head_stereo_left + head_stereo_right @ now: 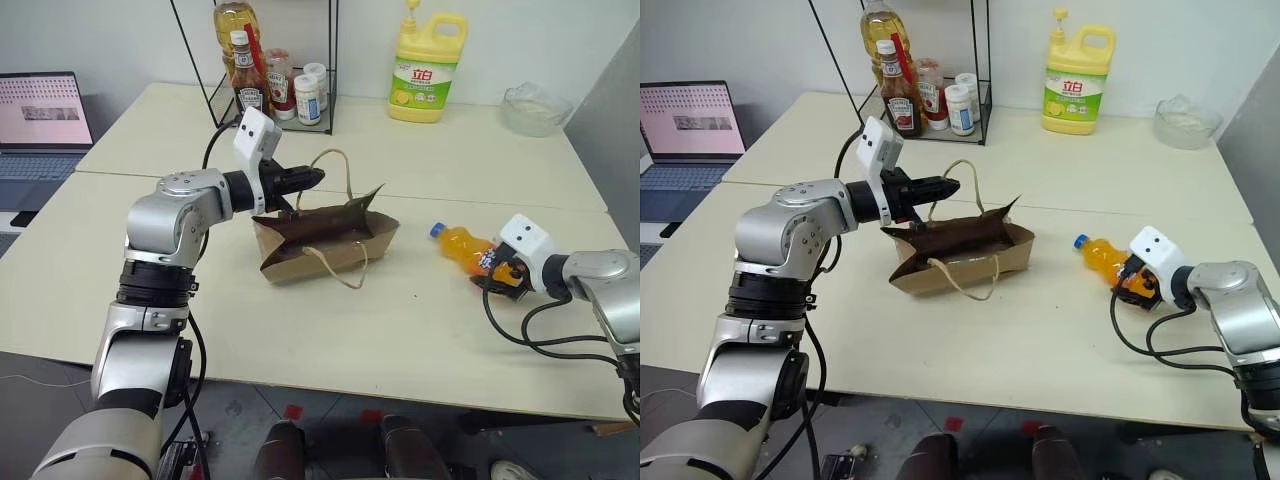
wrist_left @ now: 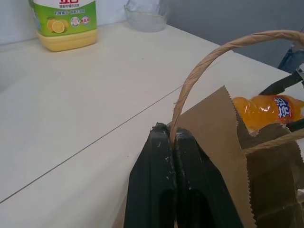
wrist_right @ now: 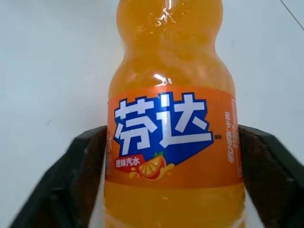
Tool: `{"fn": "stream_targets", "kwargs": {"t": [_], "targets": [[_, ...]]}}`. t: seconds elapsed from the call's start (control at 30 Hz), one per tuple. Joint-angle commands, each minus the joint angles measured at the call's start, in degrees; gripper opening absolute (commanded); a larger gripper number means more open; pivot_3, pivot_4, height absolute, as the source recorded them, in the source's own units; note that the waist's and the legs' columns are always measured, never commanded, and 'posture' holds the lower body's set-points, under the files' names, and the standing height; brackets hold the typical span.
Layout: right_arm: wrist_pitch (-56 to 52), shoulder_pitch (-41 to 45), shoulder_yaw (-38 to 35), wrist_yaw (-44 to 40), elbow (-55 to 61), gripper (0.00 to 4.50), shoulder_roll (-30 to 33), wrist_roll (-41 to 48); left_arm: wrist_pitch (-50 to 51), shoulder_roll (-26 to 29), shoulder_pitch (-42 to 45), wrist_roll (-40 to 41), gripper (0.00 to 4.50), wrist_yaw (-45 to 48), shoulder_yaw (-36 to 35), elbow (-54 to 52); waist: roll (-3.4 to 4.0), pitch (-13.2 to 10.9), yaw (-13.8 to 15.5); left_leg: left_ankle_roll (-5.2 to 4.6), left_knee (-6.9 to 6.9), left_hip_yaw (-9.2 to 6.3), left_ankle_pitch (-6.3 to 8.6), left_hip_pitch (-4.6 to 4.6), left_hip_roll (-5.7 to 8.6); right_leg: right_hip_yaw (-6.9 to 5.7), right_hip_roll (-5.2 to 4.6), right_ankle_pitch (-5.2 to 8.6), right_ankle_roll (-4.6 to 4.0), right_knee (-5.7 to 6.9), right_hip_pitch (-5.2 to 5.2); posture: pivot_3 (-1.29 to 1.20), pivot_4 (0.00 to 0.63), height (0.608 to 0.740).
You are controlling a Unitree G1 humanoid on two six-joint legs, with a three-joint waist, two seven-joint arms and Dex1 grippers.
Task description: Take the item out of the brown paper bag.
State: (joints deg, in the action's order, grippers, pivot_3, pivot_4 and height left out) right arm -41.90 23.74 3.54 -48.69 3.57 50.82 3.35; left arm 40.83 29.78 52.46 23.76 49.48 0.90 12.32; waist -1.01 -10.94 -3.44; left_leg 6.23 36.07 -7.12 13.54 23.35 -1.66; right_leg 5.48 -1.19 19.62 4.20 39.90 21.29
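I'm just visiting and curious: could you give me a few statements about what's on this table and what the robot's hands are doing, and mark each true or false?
1. The small orange soda bottle lies on the table outside the brown paper bag. True.
2. The left hand is shut on the bag's paper loop handle. True.
3. The right hand grips the big yellow detergent jug. False: its fingers flank the soda bottle.
4. The bag stands beside the clear glass bowl. False: the bowl is at the table's far corner.

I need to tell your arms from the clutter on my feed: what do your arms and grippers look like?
Both arms are silver-grey metal shells with black joint rings. A white camera box sits on each wrist, and black cables loop from the wrists. The left gripper and right gripper each have two black wedge-shaped fingers. I see no markings on them.
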Motion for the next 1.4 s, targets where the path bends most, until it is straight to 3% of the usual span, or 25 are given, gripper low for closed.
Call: {"fn": "stream_targets", "kwargs": {"t": [0.03, 0.17, 0.27, 0.53, 0.7, 0.93, 1.07, 1.2, 1.4], "targets": [[0.63, 0.22, -3.46, -0.85, 3.07, 4.44, 0.9, 2.31, -0.67, 1.14, -0.09, -0.57, 0.0, -0.11, -0.57, -2.82, 0.0, 0.0, 0.0, 0.0, -0.01, 0.01, 0.0, 0.0, 0.0, 0.0, 0.0, 0.0, 0.0, 0.0, 0.01, 0.0, 0.15, 0.74], [-1.89, -1.88, -10.02, -0.87, 10.83, 4.44, 0.07, 7.94, -1.72, 2.52, -0.07, -1.41, 0.0, -0.68, -1.83, -1.42, 0.01, -0.01, 0.0, 0.0, -0.03, 0.0, 0.0, 0.02, -0.01, -0.01, 0.01, 0.0, 0.0, -0.01, 0.02, 0.0, 0.15, 0.74], [-4.25, -1.69, -13.59, 3.31, 16.87, 4.5, -3.47, 10.34, -2.76, 3.58, 0.66, -1.9, 0.61, -1.53, -3.45, 1.2, 0.01, -0.01, -0.03, 0.0, -0.01, -0.01, 0.0, 0.02, -0.01, -0.01, 0.01, 0.0, 0.0, 0.01, 0.01, 0.0, 0.15, 0.74], [-3.85, -5.97, -14.53, 12.32, 25.09, 4.5, -12.72, 12.24, 0.65, 8.97, 0.03, 1.36, 3.08, -0.55, -8.9, -0.98, 0.02, -0.01, 0.04, -0.01, -0.04, -0.07, 0.0, 0.04, -0.01, -0.08, 0.01, 0.0, 0.0, 0.03, 0.05, 0.0, 0.15, 0.74], [-1.07, -11.76, -14.75, 18.44, 30.2, 4.5, -19.19, 11.69, 1.07, 10.96, -8.82, 1.97, 4.48, -8.55, -18.01, -8.89, 0.03, 0.0, -0.11, -0.01, -0.06, -0.08, 0.0, 0.02, -0.06, -0.07, 0.02, 0.0, 0.0, 0.06, 0.06, 0.0, 0.15, 0.74], [8.18, -26.23, -12.43, 23.11, 34.62, 4.5, -27.21, 10.35, -4.24, 3.07, -38.18, -2.73, 4.48, -21.71, -23.49, -27.84, 0.02, 0.1, 0.36, -0.01, -0.07, -0.04, 0.01, 0.0, -0.06, 0.03, -0.02, 0.0, -0.01, 0.02, 0.01, 0.0, 0.15, 0.74], [11.34, -31.78, -11.28, 28.38, 35.43, 4.5, -31.56, 7.97, -11.55, -2.84, -54.38, -10.14, 4.48, -27.72, -19.36, -35.23, -0.11, 0.13, 0.58, -0.16, -0.05, -0.03, 0.1, -0.05, -0.07, 0.06, -0.03, 0.0, -0.01, 0.06, -0.02, 0.0, 0.15, 0.74], [10.19, -35.4, -9.71, 33.24, 36.64, 4.5, -36.5, 7.56, -13.06, -8.9, -62.38, -12.92, 4.48, -32.25, -14.76, -38.77, -0.12, 0.15, 0.89, -0.19, -0.11, -0.02, 0.11, -0.41, -0.07, 0.05, -0.02, 0.01, -0.01, 0.05, -0.39, 0.0, 0.15, 0.74], [9.2, -37.73, -7.74, 38.37, 36.44, 4.5, -41.46, 6.4, -11.26, -16.3, -66.44, -13.97, 4.48, -36.28, -5.74, -43.6, -0.1, 0.22, 1.06, -0.19, -0.12, 0.02, 0.12, -0.48, -0.06, 0.08, -0.02, 0.01, -0.01, -0.02, -0.51, 0.0, 0.15, 0.74]]}}
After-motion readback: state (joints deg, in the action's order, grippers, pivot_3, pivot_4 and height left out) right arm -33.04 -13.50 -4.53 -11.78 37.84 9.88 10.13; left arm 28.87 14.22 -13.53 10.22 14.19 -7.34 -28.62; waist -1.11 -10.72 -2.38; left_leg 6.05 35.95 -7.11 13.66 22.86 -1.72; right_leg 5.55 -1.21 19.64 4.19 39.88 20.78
